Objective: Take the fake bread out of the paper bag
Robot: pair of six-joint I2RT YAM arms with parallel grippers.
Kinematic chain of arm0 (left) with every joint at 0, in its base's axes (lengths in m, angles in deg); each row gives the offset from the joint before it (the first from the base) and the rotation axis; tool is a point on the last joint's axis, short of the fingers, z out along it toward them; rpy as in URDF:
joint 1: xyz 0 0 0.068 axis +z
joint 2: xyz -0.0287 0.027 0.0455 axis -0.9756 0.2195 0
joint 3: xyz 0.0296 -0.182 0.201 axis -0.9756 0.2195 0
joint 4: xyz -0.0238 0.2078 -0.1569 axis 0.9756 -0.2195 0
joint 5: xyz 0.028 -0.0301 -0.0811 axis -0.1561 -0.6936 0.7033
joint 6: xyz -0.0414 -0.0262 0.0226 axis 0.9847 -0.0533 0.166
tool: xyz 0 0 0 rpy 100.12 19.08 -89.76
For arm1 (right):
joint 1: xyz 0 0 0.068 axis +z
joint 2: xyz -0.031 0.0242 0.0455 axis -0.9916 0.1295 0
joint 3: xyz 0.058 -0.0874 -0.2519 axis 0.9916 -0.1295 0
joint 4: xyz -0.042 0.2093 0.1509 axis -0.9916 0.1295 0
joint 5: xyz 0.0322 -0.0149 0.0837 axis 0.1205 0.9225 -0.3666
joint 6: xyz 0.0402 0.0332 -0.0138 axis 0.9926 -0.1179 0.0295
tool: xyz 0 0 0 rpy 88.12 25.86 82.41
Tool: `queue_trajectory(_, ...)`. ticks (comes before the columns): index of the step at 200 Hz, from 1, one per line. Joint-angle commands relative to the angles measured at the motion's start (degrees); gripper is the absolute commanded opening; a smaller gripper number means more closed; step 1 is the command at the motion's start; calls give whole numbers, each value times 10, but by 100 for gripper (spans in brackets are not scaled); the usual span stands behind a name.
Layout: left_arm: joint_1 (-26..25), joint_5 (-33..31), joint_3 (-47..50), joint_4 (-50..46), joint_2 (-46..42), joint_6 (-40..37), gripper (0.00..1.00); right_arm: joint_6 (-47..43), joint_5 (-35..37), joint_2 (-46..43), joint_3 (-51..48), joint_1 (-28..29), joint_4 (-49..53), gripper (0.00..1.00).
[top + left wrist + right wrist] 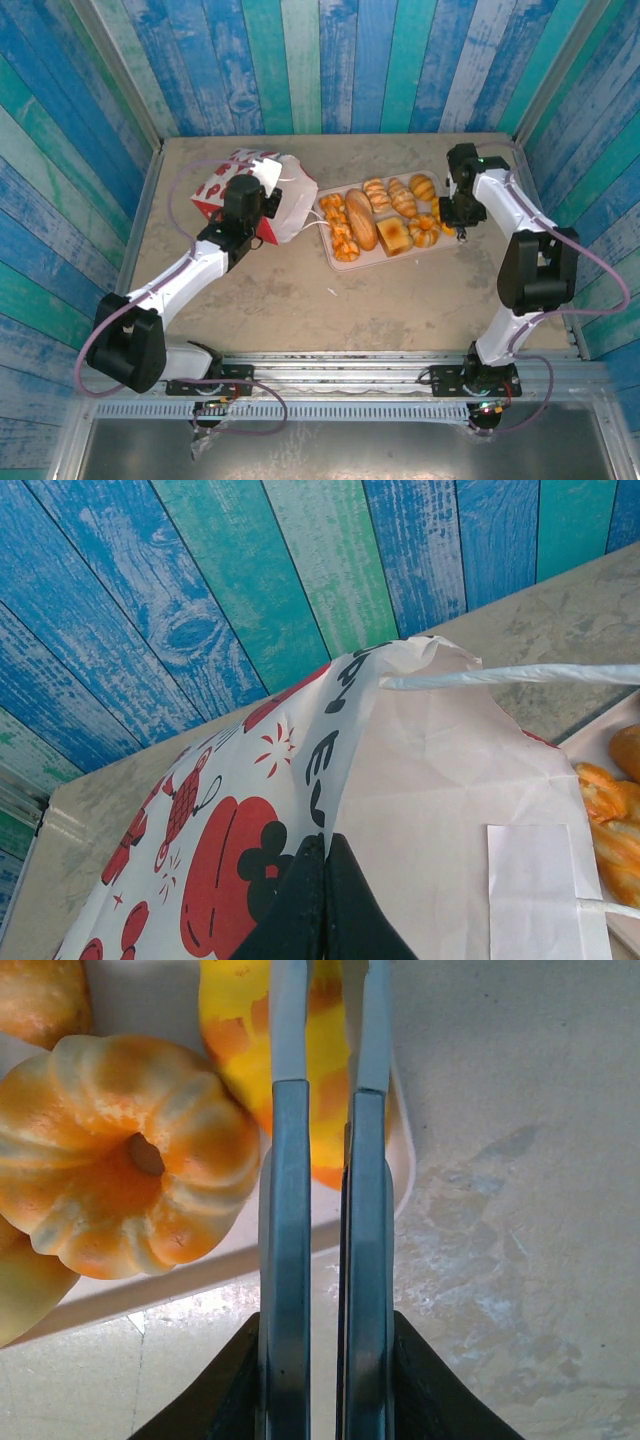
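The paper bag (225, 180) lies on its side at the left, its mouth facing the tray. My left gripper (262, 212) is shut on the bag's white rim; in the left wrist view the black fingertips (325, 838) pinch the paper edge (440, 770). Several fake bread pieces (362, 220) lie on the pale tray (400, 257). My right gripper (462, 232) hovers over the tray's right end. In the right wrist view its fingers (330, 990) stand a narrow gap apart with nothing between them, above a yellow-orange piece (235, 1010) and next to a ring-shaped roll (130, 1155).
The bag's white cord handle (520, 675) stretches toward the tray. Painted plank walls close in the table on three sides. Bare tabletop (400, 310) lies in front of the tray and to its right (500, 1210).
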Motion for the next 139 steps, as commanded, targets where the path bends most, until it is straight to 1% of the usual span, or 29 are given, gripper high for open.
queue_trajectory(1, -1, 6, -18, 6, -7, 8, 0, -5, 6, 5, 15, 7, 7, 31)
queue_trajectory(42, -2, 7, -21, 4, -8, 6, 0, 26, 79, 2, 35, 6, 27, 31)
queue_trajectory(56, -1, 7, -20, 4, -10, 6, 0, 33, 93, -1, 44, 5, 31, 32)
queue_trajectory(103, -1, 3, -20, 2, -15, 7, 0, 42, 86, -23, 56, 4, 36, 32)
queue_trajectory(139, -1, 2, -29, -2, -32, 30, 0, 49, 54, -80, 39, 5, 32, 31)
